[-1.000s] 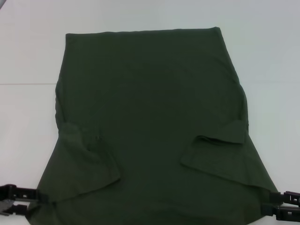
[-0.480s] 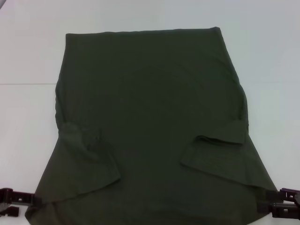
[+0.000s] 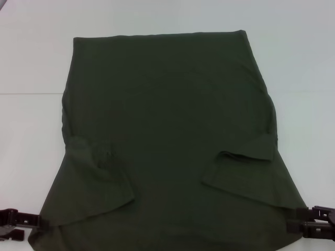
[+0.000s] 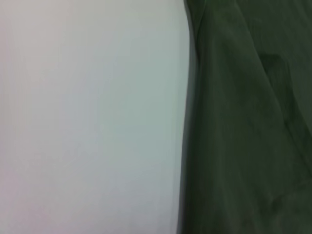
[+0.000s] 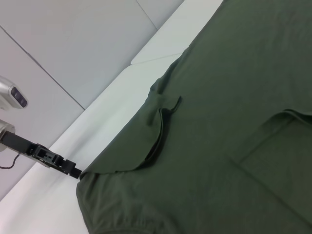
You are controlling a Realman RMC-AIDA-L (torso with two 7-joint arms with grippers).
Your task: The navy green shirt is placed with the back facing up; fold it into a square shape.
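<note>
Across the middle of the white desk (image 3: 31,63), the navy green shirt (image 3: 167,104) is lying spread flat, far hem straight along the top, both short sleeves folded inward onto the body. The near part is flaring wider toward the robot and its near corners are lying at the two end effectors. The left end effector (image 3: 39,222) is touching the shirt's near left corner, fingers meeting the cloth edge; the right wrist view shows it at that corner too. The right end effector (image 3: 293,226) is sitting at the near right corner. Cannot tell whether either is clamped on fabric or open
</note>
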